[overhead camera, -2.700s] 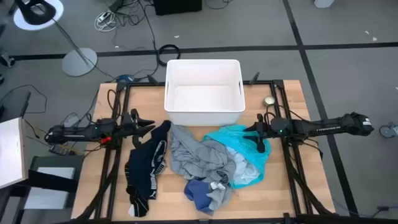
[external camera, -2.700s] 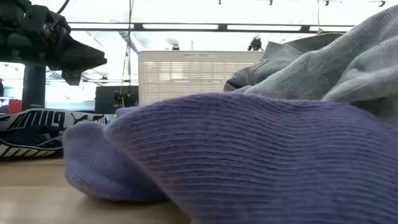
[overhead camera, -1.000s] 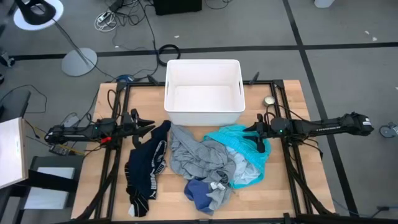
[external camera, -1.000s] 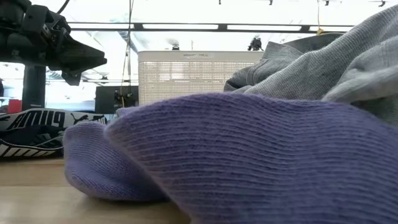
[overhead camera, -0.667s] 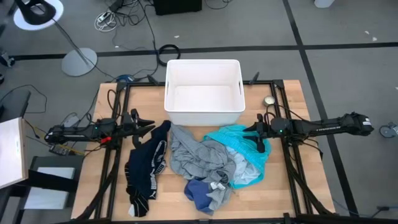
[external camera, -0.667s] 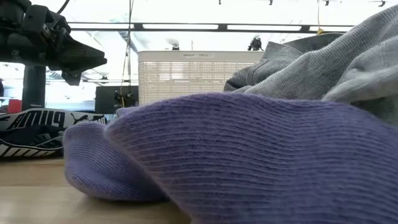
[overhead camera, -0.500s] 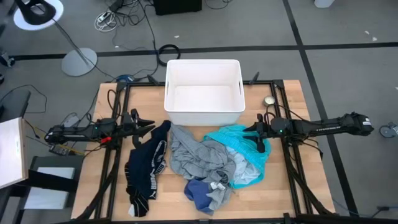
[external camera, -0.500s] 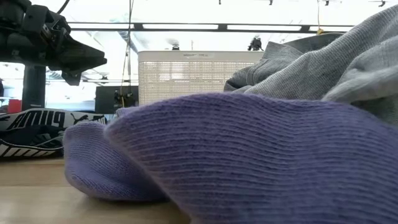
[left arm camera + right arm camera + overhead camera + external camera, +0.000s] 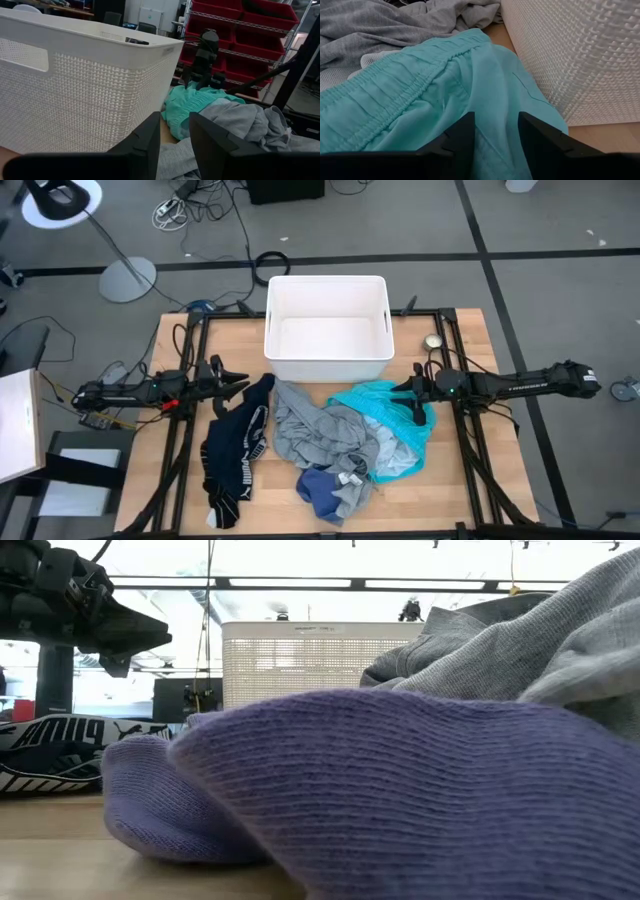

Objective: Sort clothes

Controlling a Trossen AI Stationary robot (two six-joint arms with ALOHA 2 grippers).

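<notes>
The clothes lie in a pile on the wooden table (image 9: 450, 480). A grey shirt (image 9: 318, 430) is in the middle, a turquoise piece (image 9: 385, 420) at its right, a black-navy piece with white lettering (image 9: 232, 452) at its left, and a blue sock (image 9: 318, 485) at the near side. The sock fills much of the lower part of the low view (image 9: 380, 790). My left gripper (image 9: 242, 380) is open above the table, just left of the black-navy piece's far end. My right gripper (image 9: 495, 120) is open over the turquoise piece's waistband side. I cannot tell whether it touches the cloth.
A white rectangular bin (image 9: 326, 328) stands at the table's far middle, just beyond the pile and between both grippers. A small round object (image 9: 433, 342) lies right of the bin. Bare wood shows at the near left and near right corners.
</notes>
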